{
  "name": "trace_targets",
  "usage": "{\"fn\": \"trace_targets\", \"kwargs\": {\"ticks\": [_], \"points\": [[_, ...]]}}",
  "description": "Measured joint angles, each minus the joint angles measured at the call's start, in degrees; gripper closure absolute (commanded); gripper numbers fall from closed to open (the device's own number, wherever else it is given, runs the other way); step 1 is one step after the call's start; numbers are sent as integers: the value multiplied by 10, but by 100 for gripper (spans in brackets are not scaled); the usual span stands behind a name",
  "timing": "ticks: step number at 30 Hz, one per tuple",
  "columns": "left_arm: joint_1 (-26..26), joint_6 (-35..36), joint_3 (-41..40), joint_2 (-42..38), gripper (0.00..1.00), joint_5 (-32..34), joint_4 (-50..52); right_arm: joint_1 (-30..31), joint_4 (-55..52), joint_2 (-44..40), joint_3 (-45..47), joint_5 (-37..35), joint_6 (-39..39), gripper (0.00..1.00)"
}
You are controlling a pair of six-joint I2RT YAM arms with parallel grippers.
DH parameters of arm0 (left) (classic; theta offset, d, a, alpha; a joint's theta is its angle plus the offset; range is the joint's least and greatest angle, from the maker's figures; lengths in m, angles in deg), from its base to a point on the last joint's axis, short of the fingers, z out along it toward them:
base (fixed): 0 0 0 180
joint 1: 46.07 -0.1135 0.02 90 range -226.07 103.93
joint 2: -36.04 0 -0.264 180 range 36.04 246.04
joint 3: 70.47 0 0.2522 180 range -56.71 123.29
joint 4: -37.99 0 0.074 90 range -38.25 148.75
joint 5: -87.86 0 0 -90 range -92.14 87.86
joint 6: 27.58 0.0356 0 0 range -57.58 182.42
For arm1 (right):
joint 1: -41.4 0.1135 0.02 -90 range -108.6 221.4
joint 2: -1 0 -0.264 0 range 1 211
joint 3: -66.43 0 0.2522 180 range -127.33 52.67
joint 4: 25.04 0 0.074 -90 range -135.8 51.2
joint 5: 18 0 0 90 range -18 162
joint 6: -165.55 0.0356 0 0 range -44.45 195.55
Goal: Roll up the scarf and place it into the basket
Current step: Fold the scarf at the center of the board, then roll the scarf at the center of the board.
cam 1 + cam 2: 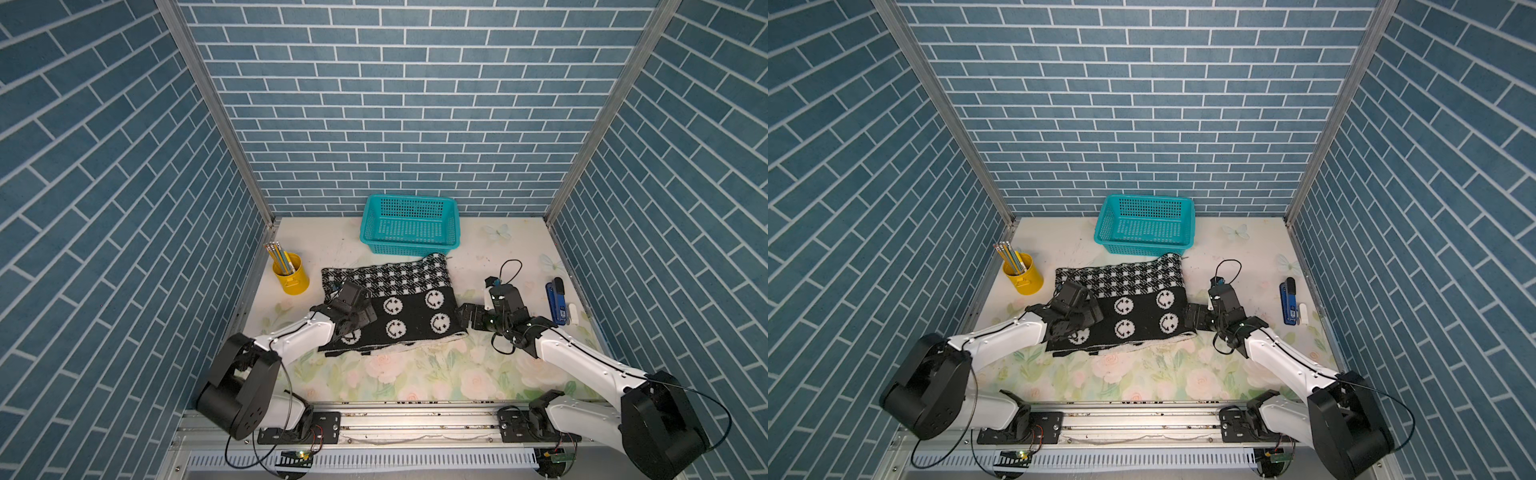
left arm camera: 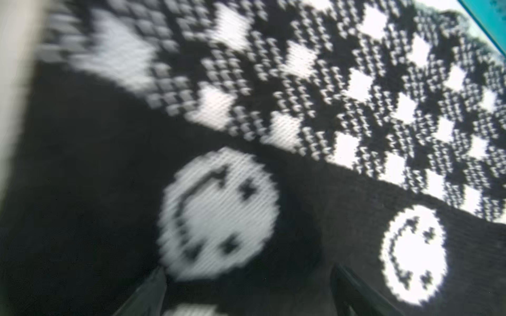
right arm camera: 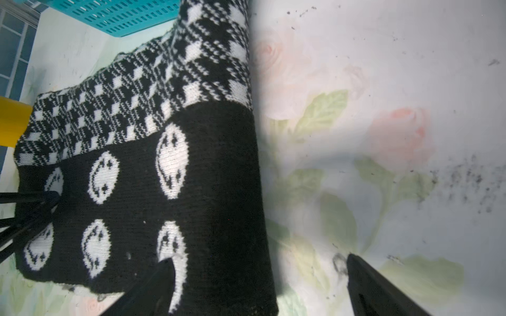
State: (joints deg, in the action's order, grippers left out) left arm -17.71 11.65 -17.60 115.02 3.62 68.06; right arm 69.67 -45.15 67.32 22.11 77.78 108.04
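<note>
The scarf (image 1: 399,299) (image 1: 1133,299) lies folded flat mid-table, with its houndstooth band toward the back and the black smiley-face part toward the front. Just behind it, against the back wall, stands the teal mesh basket (image 1: 409,226) (image 1: 1144,226). My left gripper (image 1: 359,322) (image 2: 249,273) hangs open low over the scarf's left part, with a smiley face (image 2: 219,213) just ahead of its fingers. My right gripper (image 1: 465,318) (image 3: 260,260) is open at the scarf's right edge (image 3: 257,191). One of its fingers is over the cloth and the other is over the bare table.
A yellow cup of pencils (image 1: 291,274) (image 1: 1023,276) stands left of the scarf near the left wall. A blue stapler (image 1: 557,301) and a small white object (image 1: 571,311) lie at the right wall. Brick-patterned walls close in three sides of the table.
</note>
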Motion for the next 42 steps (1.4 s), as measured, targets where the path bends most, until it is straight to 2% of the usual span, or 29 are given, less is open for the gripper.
{"fn": "trace_targets", "kwargs": {"ticks": [2, 5, 7, 8, 9, 11, 12, 14, 16, 19, 25, 26, 32, 33, 34, 35, 36, 37, 39, 42], "points": [[0, 11, 35, -1, 0, -11, 16, -6, 9, 6, 14, 16, 0, 0], [5, 49, 133, 42, 0, -73, 1, -13, 33, 27, 20, 47, -1, 1], [16, 75, 205, 96, 7, -124, -26, -14, 57, 45, 20, 70, -3, 4], [26, 90, 244, 130, 17, -150, -39, -14, 69, 55, 20, 80, -4, 5], [37, 104, 278, 165, 38, -173, -50, -14, 81, 65, 20, 90, -4, 8], [58, 125, 332, 225, 91, -203, -59, -15, 99, 85, 20, 105, -6, 14], [68, 133, 355, 254, 100, -215, -63, -15, 107, 95, 20, 112, -6, 18], [83, 142, 384, 302, 100, -237, -72, -15, 119, 113, 20, 122, -6, 24], [93, 145, 402, 339, 100, -258, -81, -15, 128, 129, 20, 128, -3, 26], [101, 145, 421, 381, 100, -277, -85, -16, 145, 139, 22, 136, -1, 41], [109, 131, 421, 400, 100, -280, -90, -18, 172, 140, 47, 141, 12, 96], [111, 127, 416, 400, 100, -280, -98, -19, 175, 140, 52, 142, 14, 100], [131, 108, 405, 424, 100, -279, -122, -20, 168, 99, 75, 142, 21, 100], [139, 105, 404, 429, 100, -279, -123, -20, 154, 79, 79, 143, 21, 91], [146, 102, 403, 432, 100, -279, -127, -20, 136, 56, 82, 144, 20, 69], [155, 97, 398, 432, 100, -279, -135, -20, 112, 30, 83, 144, 22, 43], [164, 93, 393, 431, 100, -279, -144, -21, 87, -3, 82, 139, 20, 29], [169, 90, 388, 429, 100, -279, -150, -23, 66, -30, 81, 135, 17, 24], [175, 83, 381, 429, 100, -279, -160, -47, 30, -83, 75, 133, 10, 24], [172, 78, 371, 417, 100, -276, -163, -107, 12, -88, 54, 133, -6, 25]]}}
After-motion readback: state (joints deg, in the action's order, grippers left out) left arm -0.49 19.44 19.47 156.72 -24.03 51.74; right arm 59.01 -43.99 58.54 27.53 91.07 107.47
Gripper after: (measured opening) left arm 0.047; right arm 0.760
